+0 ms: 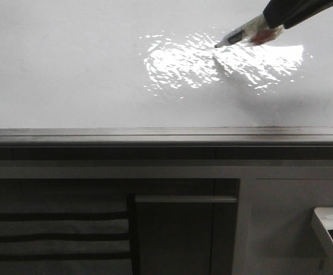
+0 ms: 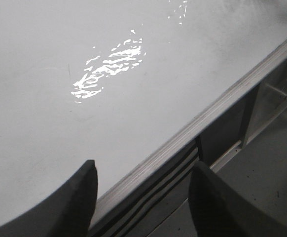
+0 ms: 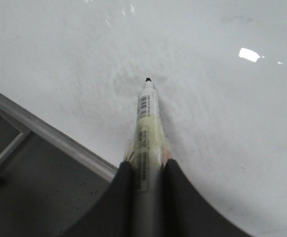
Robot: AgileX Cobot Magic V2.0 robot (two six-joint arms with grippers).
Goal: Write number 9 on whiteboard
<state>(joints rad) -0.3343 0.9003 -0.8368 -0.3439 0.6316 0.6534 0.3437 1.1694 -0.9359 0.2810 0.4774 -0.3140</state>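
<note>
Status: nothing written yet, as far as I can see. Nearest, at the bottom right of the front view, a small white plastic tray (image 1: 326, 226) with dark and coloured items hangs on the grey cabinet front (image 1: 281, 217); not part of the job. Above it runs the dark grey metal edge rail (image 1: 155, 137), and beyond that the large glossy white whiteboard (image 1: 69, 74) fills the scene, with a bright wavy light glare (image 1: 183, 63) right of centre. The left gripper (image 2: 142, 197) hangs over the board's near edge with its dark jaws spread and nothing between them, idle. The right gripper (image 3: 146, 173) is clamped on a white-barrelled marker with a pale yellow label and black tip (image 3: 147, 106), coming in from the far right over the glare. The cap is off and the tip points down at the board; whether it touches the surface I cannot tell, though it looks at or just above it. No black stroke shows around the tip in any view, only faint grey smudges, so the number 9 isn't on the board. My read: marker pickup and approach done, the whole figure left: loop first, then the straight tail and hook. Writing spot is a little right of centre, in the glare zone.
</note>
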